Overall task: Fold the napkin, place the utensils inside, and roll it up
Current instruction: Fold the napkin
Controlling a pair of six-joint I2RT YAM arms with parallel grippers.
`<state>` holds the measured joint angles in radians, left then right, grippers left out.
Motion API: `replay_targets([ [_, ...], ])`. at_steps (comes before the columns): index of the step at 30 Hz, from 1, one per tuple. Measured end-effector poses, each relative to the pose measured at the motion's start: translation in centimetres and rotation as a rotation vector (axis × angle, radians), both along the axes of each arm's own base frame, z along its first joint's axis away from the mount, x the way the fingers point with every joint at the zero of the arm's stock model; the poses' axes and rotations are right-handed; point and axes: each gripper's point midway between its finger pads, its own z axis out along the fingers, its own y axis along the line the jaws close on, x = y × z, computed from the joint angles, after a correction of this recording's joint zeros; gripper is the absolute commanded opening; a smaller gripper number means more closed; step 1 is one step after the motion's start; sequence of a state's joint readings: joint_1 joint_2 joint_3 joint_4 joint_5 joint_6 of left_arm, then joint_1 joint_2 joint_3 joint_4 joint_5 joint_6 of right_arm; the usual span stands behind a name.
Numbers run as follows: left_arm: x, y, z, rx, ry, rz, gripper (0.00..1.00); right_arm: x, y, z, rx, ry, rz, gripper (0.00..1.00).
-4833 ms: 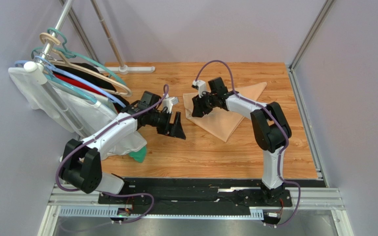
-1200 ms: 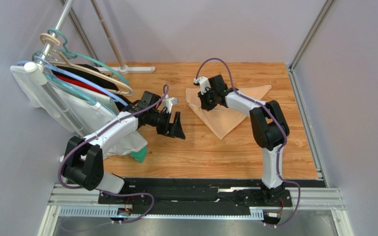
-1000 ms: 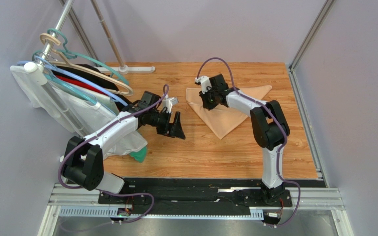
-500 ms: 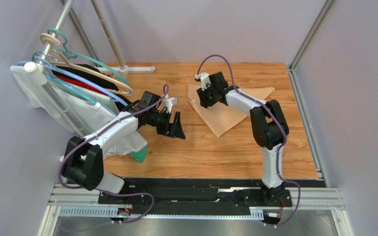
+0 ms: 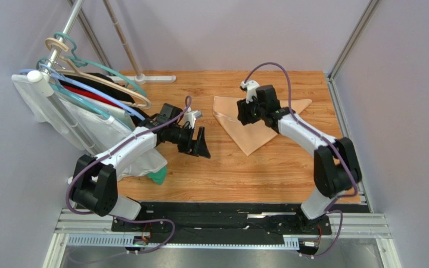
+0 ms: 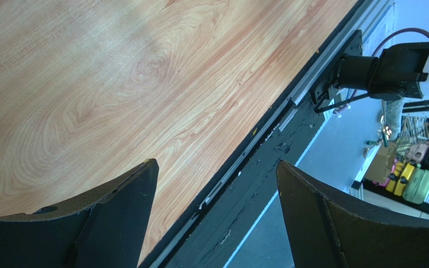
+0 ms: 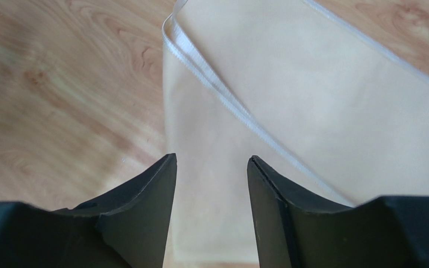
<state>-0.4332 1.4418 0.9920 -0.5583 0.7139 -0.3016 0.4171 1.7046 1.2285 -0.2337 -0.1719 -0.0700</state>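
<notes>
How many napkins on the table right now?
1. The napkin lies folded into a triangle on the far right half of the table, its left part beneath the open right gripper. The hanging clothes could hide more.

The top camera looks steeply down from behind the arms (image 5: pixel 135 144) over the whole table (image 5: pixel 239 167). The left wrist camera hangs close, facing the table's near edge and black rail (image 6: pixel 256 181). The right wrist camera looks closely down on the napkin (image 7: pixel 323 100), which the top view shares.
</notes>
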Motion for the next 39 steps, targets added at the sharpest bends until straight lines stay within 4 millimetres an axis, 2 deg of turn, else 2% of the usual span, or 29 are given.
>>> replay_targets([
  [2, 0.0, 0.0, 0.0, -0.001, 0.001, 0.000, 0.87, -2.8, -0.7, 0.7, 0.013, -0.017, -0.010, 0.50],
  [4, 0.0, 0.0, 0.0, -0.003, 0.002, -0.002, 0.87, -5.0, -0.8, 0.1, 0.008, -0.009, -0.003, 0.48],
  [8, -0.1, -0.1, 0.2, -0.008, 0.004, -0.002, 0.87, -8.3, -0.2, -3.6, -0.034, 0.076, 0.016, 0.43],
  [11, -0.1, -0.1, 0.2, -0.010, 0.003, -0.003, 0.87, -9.5, 0.3, -5.7, -0.068, 0.127, 0.028, 0.40],
  [23, -0.2, -0.1, 0.2, -0.011, 0.003, -0.003, 0.87, -9.9, 0.3, -10.1, -0.170, 0.195, 0.019, 0.33],
  [35, -0.2, -0.1, 0.3, -0.013, 0.005, -0.004, 0.87, -9.1, 0.5, -10.9, -0.200, 0.204, 0.014, 0.25],
  [39, -0.2, -0.1, 0.3, -0.014, 0.004, -0.004, 0.87, -8.9, 0.6, -11.0, -0.220, 0.197, 0.005, 0.11],
])
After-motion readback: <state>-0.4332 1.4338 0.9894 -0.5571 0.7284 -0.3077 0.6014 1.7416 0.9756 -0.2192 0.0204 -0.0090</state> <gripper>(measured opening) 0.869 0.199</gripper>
